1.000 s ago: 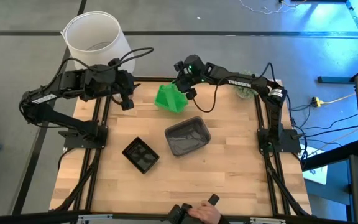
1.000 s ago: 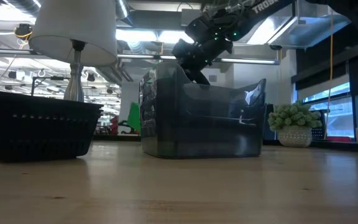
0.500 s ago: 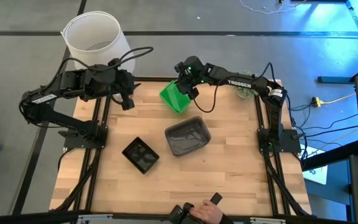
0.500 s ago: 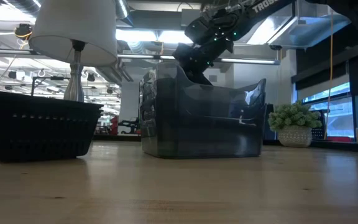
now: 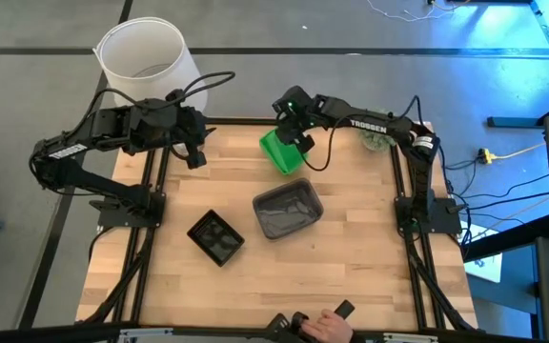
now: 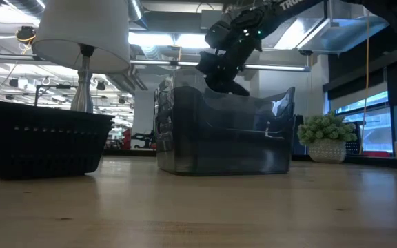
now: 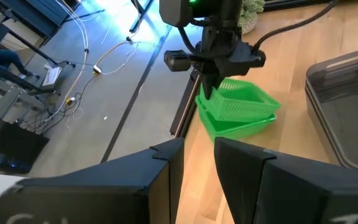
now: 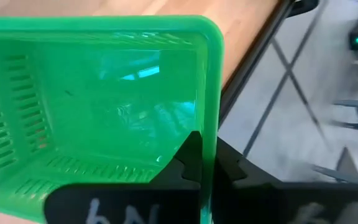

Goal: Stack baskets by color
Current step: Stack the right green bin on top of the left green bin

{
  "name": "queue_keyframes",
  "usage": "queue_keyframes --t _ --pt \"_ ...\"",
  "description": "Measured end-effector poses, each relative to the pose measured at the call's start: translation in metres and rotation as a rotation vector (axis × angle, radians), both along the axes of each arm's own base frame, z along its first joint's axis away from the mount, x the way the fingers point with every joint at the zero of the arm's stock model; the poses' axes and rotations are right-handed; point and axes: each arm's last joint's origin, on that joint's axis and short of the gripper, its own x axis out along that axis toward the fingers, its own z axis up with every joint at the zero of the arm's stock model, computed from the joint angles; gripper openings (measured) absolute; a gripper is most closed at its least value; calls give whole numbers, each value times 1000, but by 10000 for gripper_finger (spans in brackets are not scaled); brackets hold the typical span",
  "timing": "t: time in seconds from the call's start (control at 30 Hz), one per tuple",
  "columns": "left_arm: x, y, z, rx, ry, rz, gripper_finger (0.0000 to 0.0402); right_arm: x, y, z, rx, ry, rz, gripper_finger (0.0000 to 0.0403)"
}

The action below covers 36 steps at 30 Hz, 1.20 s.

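Observation:
My right gripper (image 7: 207, 87) is shut on a bright green basket (image 7: 240, 99) at the table's far edge, near the middle. This basket tilts over a second green basket (image 7: 238, 127) that lies flat on the wood. A smoky grey basket (image 5: 288, 210) stands at mid-table, with a small black basket (image 5: 216, 236) to its left. In the low view the grey basket (image 6: 226, 131) hides the green ones. My left gripper (image 5: 194, 154) hangs open over the far left of the table, away from all baskets. My right gripper holds the upper green basket by the rim of one side wall (image 8: 207, 134), one finger inside the basket and one outside. The fingers slant down from the far side. The basket is tilted; its low end seems to lie in the second green basket (image 7: 253, 118).
A white lampshade (image 5: 146, 57) stands beyond the table's far left corner and a round green plant (image 5: 377, 140) at the far right. A person's hand (image 5: 327, 329) holds a dark thing at the near edge. Bare wood lies near and right of the grey basket.
My right gripper has tipped its wrist further down without shifting much. The green basket it holds has swung from steeply tipped up toward level and shifted a little toward the table's right, over the second green basket.

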Motion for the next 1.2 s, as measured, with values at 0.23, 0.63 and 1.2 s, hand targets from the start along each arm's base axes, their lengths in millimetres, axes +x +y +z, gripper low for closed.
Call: queue_keyframes --t 0.23,0.63,1.2 --pt "0 0 0 2 2 -1 82 -5 3 22 42 58 3 0" --pt "0 0 0 2 4 -2 82 -7 2 25 95 60 29 0" --pt "0 0 0 -2 4 -9 82 1 -6 1 115 97 21 14"
